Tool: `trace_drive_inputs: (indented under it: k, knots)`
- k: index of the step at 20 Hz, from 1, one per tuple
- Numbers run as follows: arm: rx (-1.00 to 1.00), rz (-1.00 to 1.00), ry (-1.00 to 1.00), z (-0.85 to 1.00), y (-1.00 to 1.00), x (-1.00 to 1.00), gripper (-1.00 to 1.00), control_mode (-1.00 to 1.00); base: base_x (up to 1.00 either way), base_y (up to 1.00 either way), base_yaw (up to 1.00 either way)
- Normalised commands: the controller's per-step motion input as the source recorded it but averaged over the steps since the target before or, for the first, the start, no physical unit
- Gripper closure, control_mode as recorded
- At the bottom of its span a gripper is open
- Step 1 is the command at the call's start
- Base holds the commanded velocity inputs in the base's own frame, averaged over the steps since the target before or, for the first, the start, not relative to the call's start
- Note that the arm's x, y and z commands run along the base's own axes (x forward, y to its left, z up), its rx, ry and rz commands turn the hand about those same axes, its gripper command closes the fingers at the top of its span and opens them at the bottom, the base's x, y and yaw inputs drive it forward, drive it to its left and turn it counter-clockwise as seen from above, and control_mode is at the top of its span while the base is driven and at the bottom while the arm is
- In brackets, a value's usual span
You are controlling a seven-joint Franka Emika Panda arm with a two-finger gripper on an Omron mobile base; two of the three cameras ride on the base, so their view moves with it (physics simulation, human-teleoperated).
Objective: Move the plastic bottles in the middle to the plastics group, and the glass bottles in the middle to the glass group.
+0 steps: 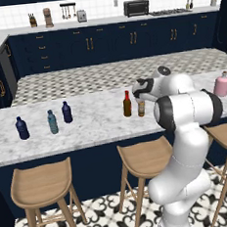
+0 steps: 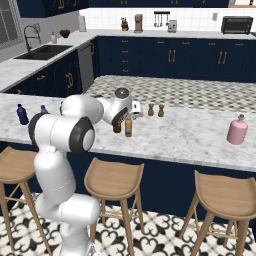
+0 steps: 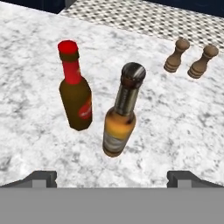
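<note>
Your gripper (image 3: pixel 112 177) hangs above the marble counter (image 3: pixel 175 118) with its jaws spread wide and nothing between them, so you are at the approach for a glass bottle, not yet a grasp. The amber bottle (image 3: pixel 120 114) stands directly ahead of the fingertips, nearly centred between them; the dark brown bottle (image 3: pixel 75 89) with its red cap stands just beside it, off toward the left finger. Both are upright and apart from each other.

To take the amber one, you likely need to come down and forward until the fingers straddle its body, keeping clear of the brown neighbour. It is smooth and cylindrical, with a dark neck, a metallic cap and a pale label.

Two turned wooden shakers (image 3: pixel 189 60) sit farther ahead to the right. The squat pink bottle (image 2: pixel 237 130), your glass group, waits well off to the right along the veined, glossy counter.
</note>
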Motion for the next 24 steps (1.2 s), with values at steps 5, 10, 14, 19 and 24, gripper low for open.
trace_drive_inputs:
  k: [5,10,14,19,24]
  knots:
    - [0.00,0.00,0.00,-0.02,0.00,0.17,-1.00,-1.00,0.00,0.00,0.00]
    - [0.00,0.00,0.00,-0.11,0.00,0.10,-1.00,-1.00,0.00,0.00,0.00]
    - [0.00,0.00,0.00,-0.21,0.00,0.08,-1.00,-1.00,0.00,0.00,0.00]
    - [0.00,0.00,0.00,-0.17,0.00,0.16,-1.00,-1.00,0.00,0.00,0.00]
    - [0.01,0.00,0.00,-0.06,0.00,0.20,-1.00,-1.00,0.00,0.00,0.00]
